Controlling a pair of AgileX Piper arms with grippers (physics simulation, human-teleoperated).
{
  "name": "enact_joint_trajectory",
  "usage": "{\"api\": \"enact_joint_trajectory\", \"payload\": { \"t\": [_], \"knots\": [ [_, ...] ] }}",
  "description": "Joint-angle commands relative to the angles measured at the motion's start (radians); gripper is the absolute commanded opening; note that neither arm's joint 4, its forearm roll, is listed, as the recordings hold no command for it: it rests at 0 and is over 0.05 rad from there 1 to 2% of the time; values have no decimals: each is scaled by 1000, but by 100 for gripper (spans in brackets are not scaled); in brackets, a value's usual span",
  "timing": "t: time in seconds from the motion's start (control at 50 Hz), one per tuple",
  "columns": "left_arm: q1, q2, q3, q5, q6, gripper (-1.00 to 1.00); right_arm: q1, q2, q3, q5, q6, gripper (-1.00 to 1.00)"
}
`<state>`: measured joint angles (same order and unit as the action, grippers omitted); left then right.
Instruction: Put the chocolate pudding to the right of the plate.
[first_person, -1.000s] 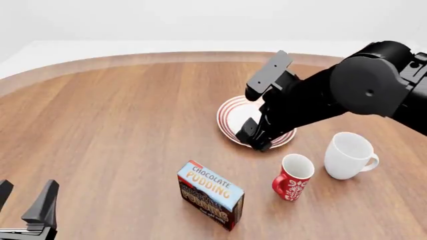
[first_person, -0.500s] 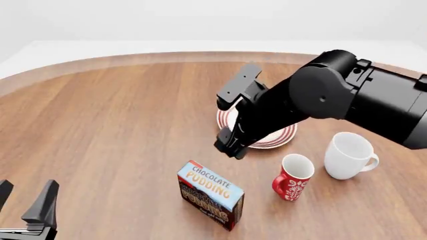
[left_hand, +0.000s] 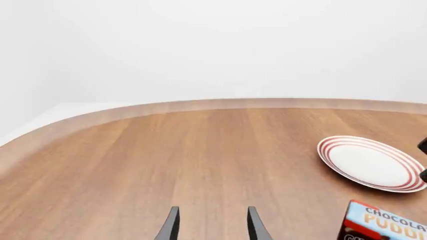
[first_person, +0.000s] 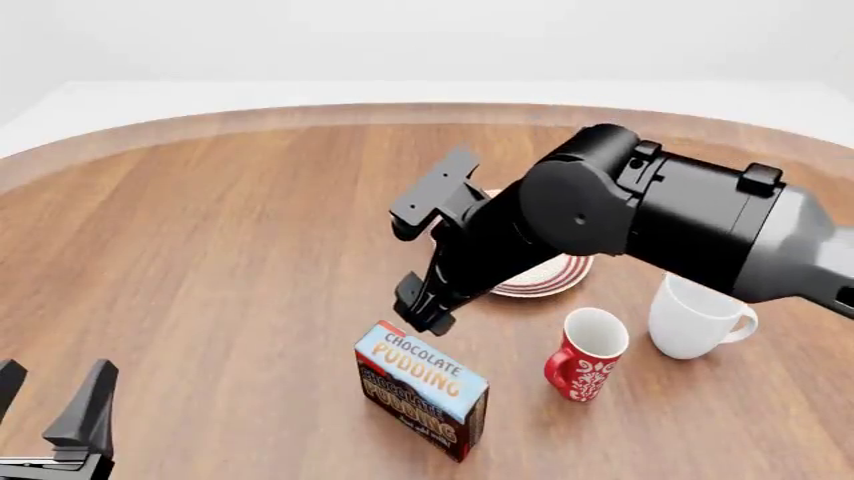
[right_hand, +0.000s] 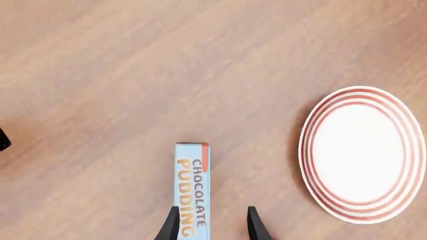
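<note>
The chocolate pudding (first_person: 419, 388) stands on the table at the front centre, light-blue top up. It also shows in the right wrist view (right_hand: 192, 187) and the left wrist view (left_hand: 385, 223). The plate (first_person: 561, 272) lies behind it to the right, mostly hidden by my right arm; it shows whole in the right wrist view (right_hand: 360, 150) and partly in the left wrist view (left_hand: 367, 162). My right gripper (first_person: 424, 310) is open and empty, above the table just behind the carton; in its own view (right_hand: 210, 224) the carton's end lies between the fingers. My left gripper (first_person: 51, 392) is open and empty at the front left (left_hand: 212, 226).
A red patterned mug (first_person: 585, 355) stands right of the carton. A white mug (first_person: 697, 312) stands further right, beside the plate. The table's curved far edge (first_person: 334, 113) runs across the back.
My right arm has swung left and toward the front, from over the plate to just behind the carton. The left gripper, carton and mugs have not moved.
</note>
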<state>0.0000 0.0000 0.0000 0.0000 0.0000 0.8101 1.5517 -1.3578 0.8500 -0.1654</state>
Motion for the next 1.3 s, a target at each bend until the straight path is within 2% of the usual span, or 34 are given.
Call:
{"api": "enact_joint_trajectory", "payload": {
  "t": [0.02, 0.16, 0.58, 0.68, 0.72, 0.86, 0.96, 1.3],
  "knots": [
    [0, 0, 0, 0, 0, 100, 23, 27, 4, -21, 22, 100],
    [0, 0, 0, 0, 0, 100, 41, 53, 4, -42, 58, 100],
    [0, 0, 0, 0, 0, 100, 50, 98, 14, -76, 86, 100],
    [0, 0, 0, 0, 0, 100, 45, 112, 57, -112, 96, 100],
    [0, 0, 0, 0, 0, 100, 56, 122, 52, -112, 126, 100],
    [0, 0, 0, 0, 0, 100, 45, 129, 78, -134, 112, 100],
    [0, 0, 0, 0, 0, 100, 60, 142, 80, -142, 133, 100],
    [0, 0, 0, 0, 0, 100, 53, 154, 117, -179, 144, 100]
  ]
}}
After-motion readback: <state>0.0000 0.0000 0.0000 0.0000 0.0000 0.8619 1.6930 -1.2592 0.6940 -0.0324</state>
